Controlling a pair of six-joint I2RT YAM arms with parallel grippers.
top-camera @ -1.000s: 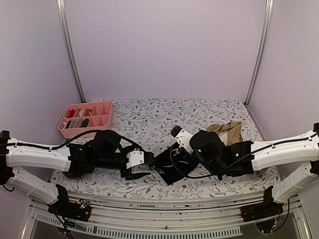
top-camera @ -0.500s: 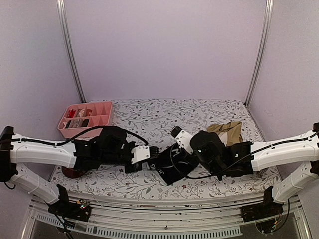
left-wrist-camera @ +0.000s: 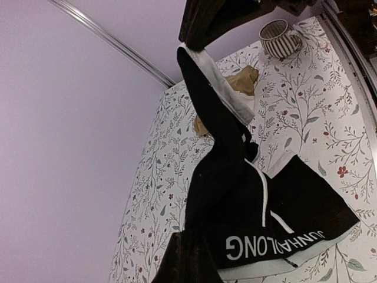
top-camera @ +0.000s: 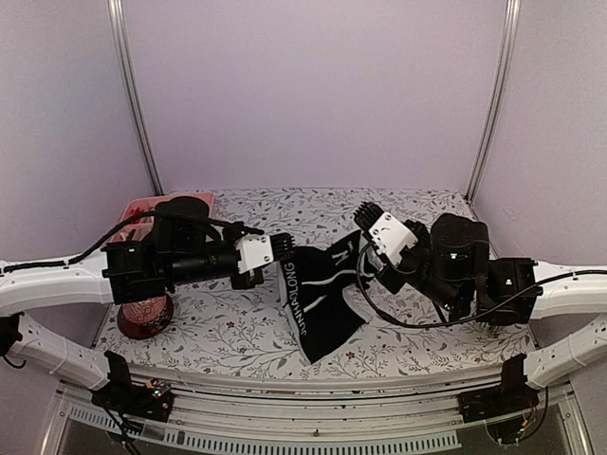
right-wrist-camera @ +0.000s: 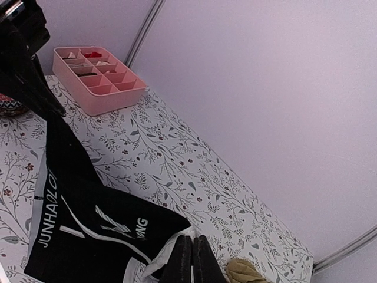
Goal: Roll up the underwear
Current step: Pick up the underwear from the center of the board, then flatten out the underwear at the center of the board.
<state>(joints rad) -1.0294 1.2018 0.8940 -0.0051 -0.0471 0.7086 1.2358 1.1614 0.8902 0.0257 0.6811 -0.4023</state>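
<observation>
Still pre-roll spreading: left tool [top-camera: 277, 252] and right tool [top-camera: 364, 254] both pinch the black underwear [top-camera: 318, 299] midair, probably needs laying flat on the table [top-camera: 237, 327] next.

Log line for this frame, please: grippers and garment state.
left gripper: shut on black underwear | right gripper: shut on black underwear | garment: held up between both, unrolled | tan underwear: on table, untouched

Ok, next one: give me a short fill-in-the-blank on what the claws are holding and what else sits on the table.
1. The left claw and the right claw are both shut on the ____ underwear.
2. Its waistband lettering reads ____.
3. The compartment tray is coloured ____.

Missing words: black; JUNHAOLONG; pink.
</observation>
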